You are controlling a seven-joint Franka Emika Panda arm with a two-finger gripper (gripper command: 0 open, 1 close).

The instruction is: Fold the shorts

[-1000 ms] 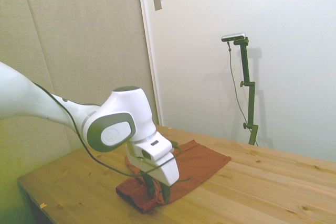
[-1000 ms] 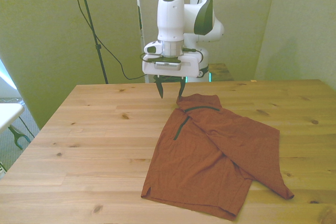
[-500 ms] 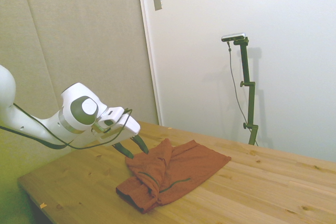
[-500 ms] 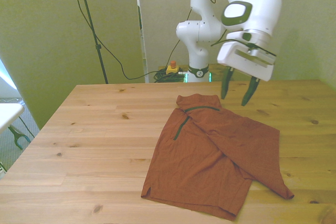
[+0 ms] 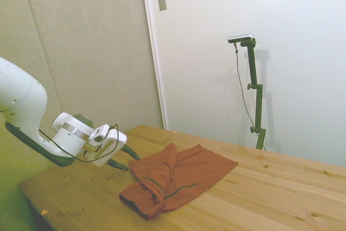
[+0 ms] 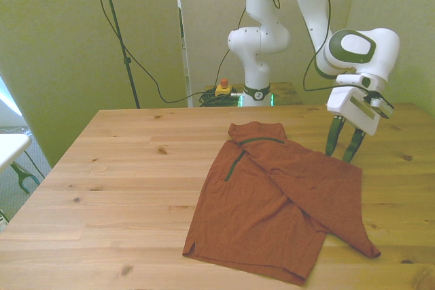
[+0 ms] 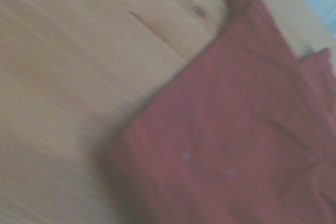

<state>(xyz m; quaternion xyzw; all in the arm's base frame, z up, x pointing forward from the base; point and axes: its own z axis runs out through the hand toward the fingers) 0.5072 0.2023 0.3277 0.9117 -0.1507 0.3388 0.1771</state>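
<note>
Gripper (image 6: 344, 149) empty, fingers fully open, hanging just above the shorts (image 6: 279, 198) near their edge on the front view's right, likely lined up to pinch that side for another fold. Shorts flat on the table (image 6: 122, 188), already partly folded, one flap crossing the other, zip slit up.

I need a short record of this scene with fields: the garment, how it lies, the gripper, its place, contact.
garment: shorts, rust-orange, dark zip slit
how it lies: spread on the wooden table, one layer folded diagonally over the other
gripper: gripper, fingers apart, holding nothing
place: by the shorts' edge on the front view's right, tilted down
contact: cannot tell if the fingertips touch the cloth
</note>
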